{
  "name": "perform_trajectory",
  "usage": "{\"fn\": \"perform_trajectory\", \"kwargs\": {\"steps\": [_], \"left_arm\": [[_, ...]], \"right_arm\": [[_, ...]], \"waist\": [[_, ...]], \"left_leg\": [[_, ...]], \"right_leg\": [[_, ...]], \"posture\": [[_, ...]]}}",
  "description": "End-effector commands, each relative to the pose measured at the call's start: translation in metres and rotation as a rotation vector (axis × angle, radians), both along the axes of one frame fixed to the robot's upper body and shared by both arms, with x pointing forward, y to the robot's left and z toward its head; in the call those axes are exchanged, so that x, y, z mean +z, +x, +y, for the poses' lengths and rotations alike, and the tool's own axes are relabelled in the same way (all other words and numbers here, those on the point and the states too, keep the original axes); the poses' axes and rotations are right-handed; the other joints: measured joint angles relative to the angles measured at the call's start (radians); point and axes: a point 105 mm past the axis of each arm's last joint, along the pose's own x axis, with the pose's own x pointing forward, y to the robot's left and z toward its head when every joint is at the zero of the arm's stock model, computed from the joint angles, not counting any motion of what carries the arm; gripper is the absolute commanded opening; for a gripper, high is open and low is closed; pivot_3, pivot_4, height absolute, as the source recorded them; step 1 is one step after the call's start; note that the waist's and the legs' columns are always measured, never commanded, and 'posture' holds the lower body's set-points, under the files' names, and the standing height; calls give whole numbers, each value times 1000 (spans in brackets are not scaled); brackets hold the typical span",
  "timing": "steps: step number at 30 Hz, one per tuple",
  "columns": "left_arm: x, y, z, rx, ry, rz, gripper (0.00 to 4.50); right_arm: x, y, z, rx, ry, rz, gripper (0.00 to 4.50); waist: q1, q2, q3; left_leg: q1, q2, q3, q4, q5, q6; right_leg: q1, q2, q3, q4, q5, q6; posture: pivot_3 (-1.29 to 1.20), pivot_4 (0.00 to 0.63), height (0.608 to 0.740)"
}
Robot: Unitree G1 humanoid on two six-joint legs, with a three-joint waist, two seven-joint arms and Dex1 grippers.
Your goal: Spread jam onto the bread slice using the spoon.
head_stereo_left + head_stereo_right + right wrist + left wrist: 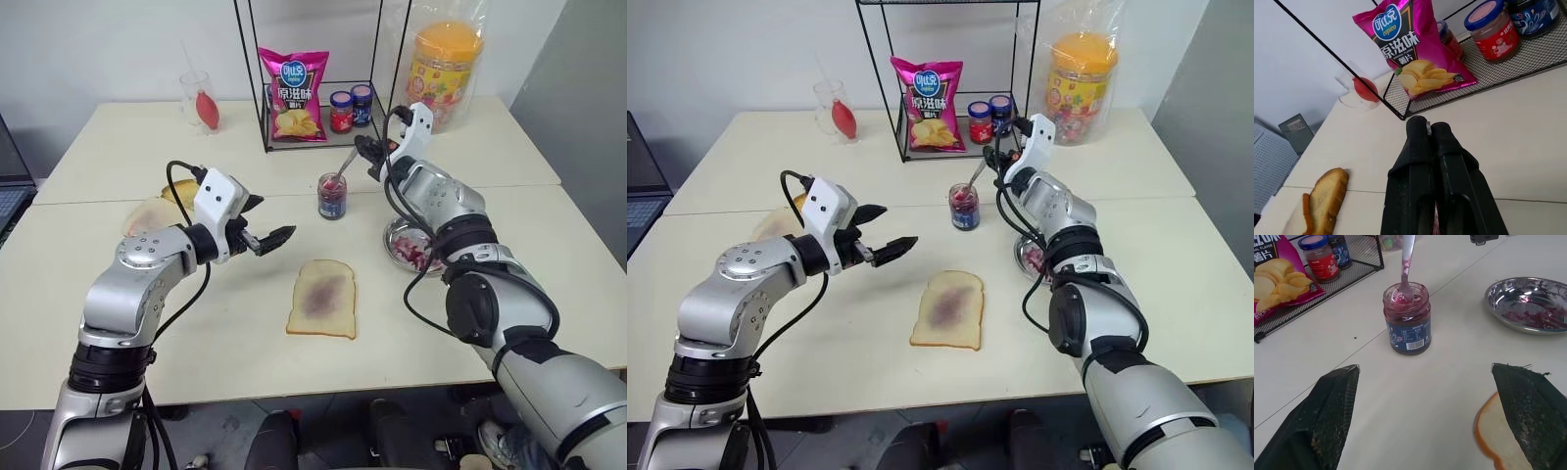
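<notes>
On the cream table (196,323) in the head views we see the bread slice (323,299) lying flat near the front, a purple-red smudge in its middle, nothing touching it. Behind it stands the small glass jar (332,196) with dark jam (1406,316) inside, and the spoon (342,168) leans in it, bowl down, handle slanting up toward the right gripper (365,152). That gripper sits at the handle's upper end with fingers pressed together; we read it as pinching the handle. The left gripper (265,225) hovers above the table left of the bread, fingers spread wide, holding nothing. A steel dish (397,245) with red smears sits right of the jar, partly behind the right arm. A wire rack (313,98) at the back holds a pink chip bag (292,93) and three small lidded jars (352,108).

In the left wrist view, the two open fingers (1327,421) frame the jar, spoon bowl sunk in jam, smeared dish beyond, bread edge by one finger.

In the right wrist view, we see the fingers (1422,171) closed tight together, a sliver of metal at their tip, with the chip bag and a toasted slice (1327,198) beyond.
</notes>
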Motion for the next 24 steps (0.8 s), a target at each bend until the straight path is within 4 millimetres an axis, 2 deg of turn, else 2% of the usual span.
{"fn": "perform_trajectory", "kwargs": {"steps": [1,6,10,15,24], "left_arm": [[13,-1,-2,-13,7,-57,4500],[13,0,-2,-12,7,-57,4500],[13,-1,-1,-10,8,-56,4500],[13,0,-2,-12,10,-56,4500],[12,0,-2,-13,16,-55,4500]], "right_arm": [[22,-1,-3,-1,59,-40,36],[22,-1,-5,-6,75,-34,36],[27,-3,-1,-2,-65,-141,36],[18,-6,12,12,-222,-219,36],[7,-8,24,32,-287,-244,36]], "waist": [[0,0,0],[0,0,0],[0,0,0],[0,0,0],[-1,0,0]], "left_leg": [[0,0,0,0,0,0],[0,0,0,0,0,0],[0,0,0,0,0,0],[0,0,0,0,0,0],[0,0,0,0,0,0]], "right_leg": [[0,0,0,0,0,0],[0,0,0,0,0,0],[0,0,0,0,0,0],[0,0,0,0,0,0],[0,0,0,0,0,0]], "posture": [[0,150,740],[0,150,740],[0,150,740],[0,150,740],[0,150,740]]}}
